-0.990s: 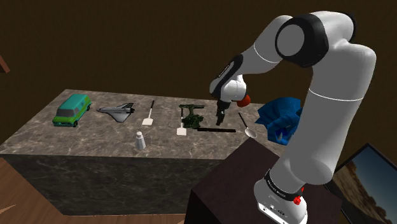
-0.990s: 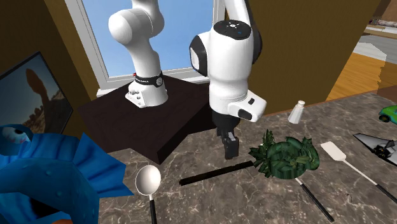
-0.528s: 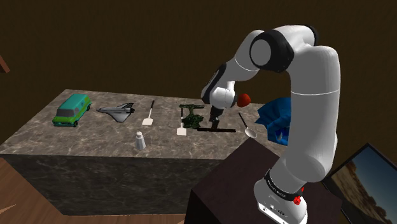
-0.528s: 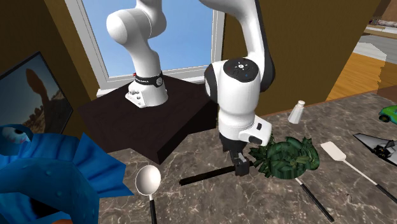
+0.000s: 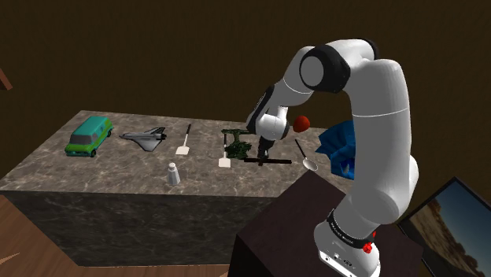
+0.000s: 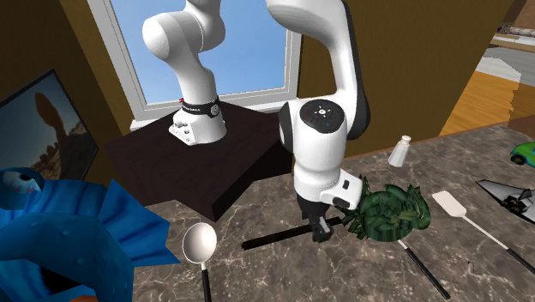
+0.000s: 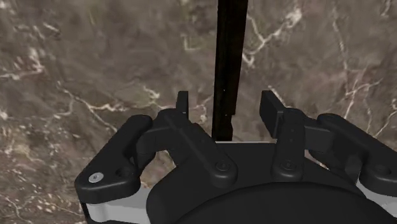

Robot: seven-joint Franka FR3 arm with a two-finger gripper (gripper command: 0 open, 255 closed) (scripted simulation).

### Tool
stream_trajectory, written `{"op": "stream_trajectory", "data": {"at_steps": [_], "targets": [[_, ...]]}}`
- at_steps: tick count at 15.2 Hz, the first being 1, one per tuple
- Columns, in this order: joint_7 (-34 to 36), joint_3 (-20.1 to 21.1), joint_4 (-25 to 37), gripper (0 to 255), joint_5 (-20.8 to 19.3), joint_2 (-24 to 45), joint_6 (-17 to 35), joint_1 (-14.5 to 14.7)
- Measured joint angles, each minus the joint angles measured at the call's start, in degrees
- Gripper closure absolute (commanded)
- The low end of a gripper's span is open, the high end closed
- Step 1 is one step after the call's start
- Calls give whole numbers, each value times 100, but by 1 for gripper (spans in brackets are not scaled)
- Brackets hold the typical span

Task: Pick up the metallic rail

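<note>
The rail is a thin black bar (image 5: 271,160) lying flat on the dark marbled counter (image 5: 110,169), just in front of a green toy (image 5: 236,142). My gripper (image 5: 262,151) points straight down onto it near its middle. In the second exterior view the gripper (image 6: 320,230) sits on the rail (image 6: 270,238) next to the green toy (image 6: 390,213). The wrist view has the rail (image 7: 229,57) running between the two fingers of the gripper (image 7: 226,102). A small gap shows on each side of it, so the fingers stand apart and do not clasp it.
A spoon (image 5: 305,156) lies beyond the rail's end, beside a blue ruffled object (image 5: 346,145) and a red ball (image 5: 301,123). Two white spatulas (image 5: 184,142), a white shaker (image 5: 173,173), a toy shuttle (image 5: 144,137) and a green car (image 5: 89,135) stand toward the shoulder view's left.
The arm has folded down and toward the green toy, bringing the gripper from above the counter onto the rail, with its fingers now either side of it.
</note>
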Motion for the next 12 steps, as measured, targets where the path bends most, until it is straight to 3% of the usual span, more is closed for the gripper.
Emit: {"op": "stream_trajectory", "data": {"at_steps": [12], "targets": [[109, -112, -51, 255, -119, -149, -101, 88]]}}
